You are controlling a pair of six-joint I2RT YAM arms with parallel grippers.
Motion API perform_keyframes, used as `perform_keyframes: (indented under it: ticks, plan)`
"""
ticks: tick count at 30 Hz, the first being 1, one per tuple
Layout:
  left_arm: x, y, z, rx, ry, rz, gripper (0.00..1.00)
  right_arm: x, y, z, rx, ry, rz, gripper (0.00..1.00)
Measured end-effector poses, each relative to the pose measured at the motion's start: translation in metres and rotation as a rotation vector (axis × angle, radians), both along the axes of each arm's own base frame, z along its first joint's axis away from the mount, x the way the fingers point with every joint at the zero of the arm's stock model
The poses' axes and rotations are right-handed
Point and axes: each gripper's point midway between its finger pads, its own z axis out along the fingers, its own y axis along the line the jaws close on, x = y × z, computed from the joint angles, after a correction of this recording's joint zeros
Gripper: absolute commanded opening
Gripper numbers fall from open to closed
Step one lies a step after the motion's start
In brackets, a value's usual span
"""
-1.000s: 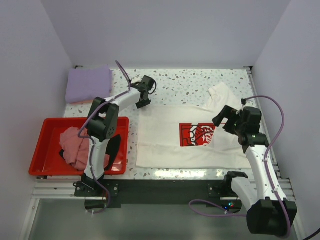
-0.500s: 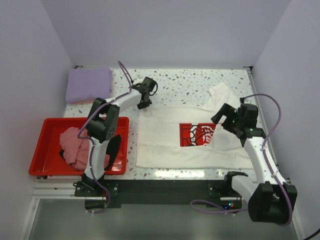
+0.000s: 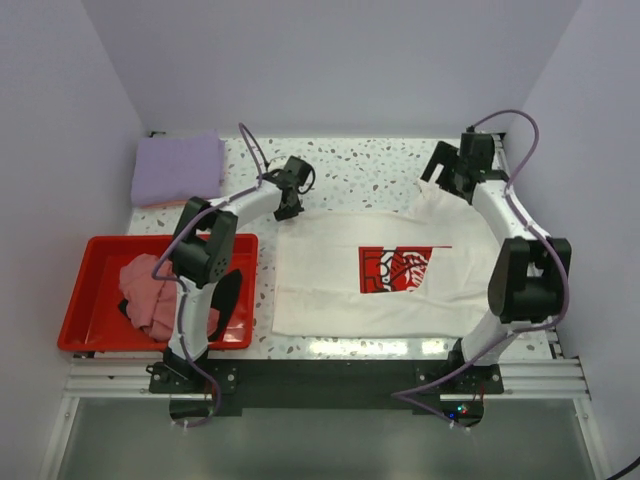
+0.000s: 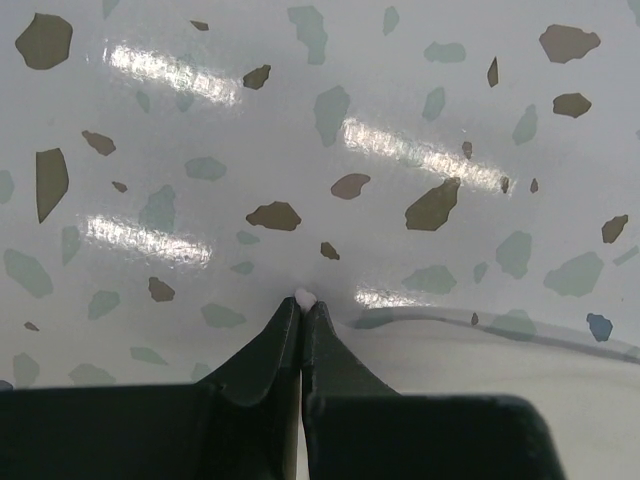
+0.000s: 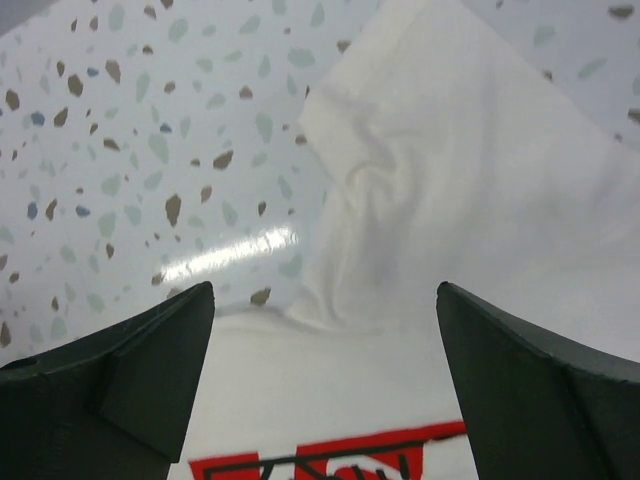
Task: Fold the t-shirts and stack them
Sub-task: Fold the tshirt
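My left claw (image 4: 303,303) is clenched tight at the far left corner of the white t-shirt (image 3: 330,290), and a small nub of white cloth shows pinched at its tips. My right claw (image 5: 322,292) hangs released, jaws wide, over the shirt's bunched far right corner, grasping nothing. The shirt lies spread in the middle of the table (image 3: 370,165), red print (image 3: 395,270) up, not yet folded as far as I can see. A lavender t-shirt (image 3: 178,168) sits folded at the far left, so I judge that one done. The pink t-shirt (image 3: 150,295) and the black t-shirt (image 3: 228,298) lie crumpled in the red tray (image 3: 95,250) at near left. That leaves three shirts to fold, and all the stacking.
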Motion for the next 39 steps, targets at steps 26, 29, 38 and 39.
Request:
perform_keyframes:
  ticks: [26, 29, 38, 39]
  plan:
    - [-0.021, 0.001, 0.003, -0.005, 0.008, -0.044, 0.00, 0.174, -0.057, -0.115, -0.395, 0.144, 0.007, 0.71]
    - [-0.022, 0.001, 0.002, -0.004, 0.010, -0.044, 0.00, 0.174, -0.060, -0.115, -0.413, 0.139, -0.001, 0.54]
    - [-0.023, 0.002, 0.003, -0.003, 0.010, -0.043, 0.00, 0.164, -0.074, -0.116, -0.492, 0.178, -0.026, 0.30]
    - [-0.023, 0.002, 0.003, -0.003, 0.010, -0.043, 0.00, 0.162, -0.075, -0.116, -0.498, 0.185, -0.030, 0.26]
